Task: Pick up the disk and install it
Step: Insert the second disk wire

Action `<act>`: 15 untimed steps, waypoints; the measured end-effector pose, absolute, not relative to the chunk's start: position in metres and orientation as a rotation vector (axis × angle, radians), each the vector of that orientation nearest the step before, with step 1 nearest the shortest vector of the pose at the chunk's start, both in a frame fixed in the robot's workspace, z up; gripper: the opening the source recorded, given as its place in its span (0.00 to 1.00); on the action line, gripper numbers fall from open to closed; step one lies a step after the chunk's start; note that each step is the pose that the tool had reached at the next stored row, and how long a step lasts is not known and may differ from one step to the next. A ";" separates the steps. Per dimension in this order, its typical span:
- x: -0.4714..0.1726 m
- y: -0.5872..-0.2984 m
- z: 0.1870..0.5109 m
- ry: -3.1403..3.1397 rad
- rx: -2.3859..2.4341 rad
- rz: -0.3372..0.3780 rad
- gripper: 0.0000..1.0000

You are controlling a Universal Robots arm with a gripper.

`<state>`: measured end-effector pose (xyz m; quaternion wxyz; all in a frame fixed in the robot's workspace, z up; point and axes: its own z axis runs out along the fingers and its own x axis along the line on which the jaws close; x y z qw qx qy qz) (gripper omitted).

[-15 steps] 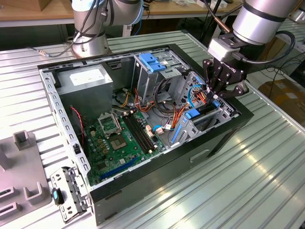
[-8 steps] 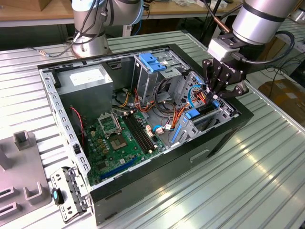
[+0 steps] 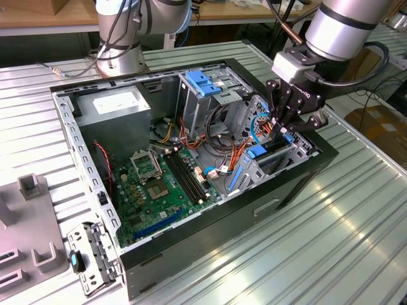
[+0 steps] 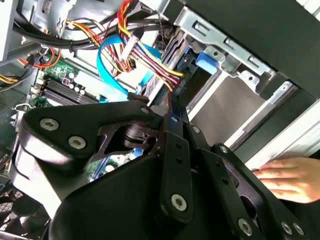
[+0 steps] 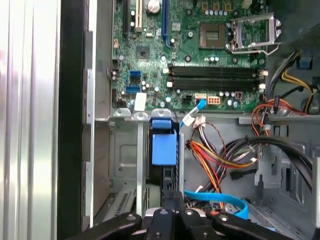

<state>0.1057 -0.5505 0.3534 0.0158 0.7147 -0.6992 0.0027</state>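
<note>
Computer case (image 3: 210,210) lay open on the table (image 3: 331,254), roughly in the middle. Inside it: motherboard (image 3: 162,187) on the floor toward the near side, power supply (image 3: 114,108) in the far corner at the exterior view's left, drive cage (image 3: 206,95) at the far side, right of the power supply. Drive bay (image 3: 270,159) stood at the case's right end, with the hand (image 3: 284,124) just above it. Metal bracket (image 3: 89,257) rested on the table just left of the case's near corner.
</note>
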 end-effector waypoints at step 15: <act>0.107 -0.528 0.394 -2.151 2.201 0.000 0.11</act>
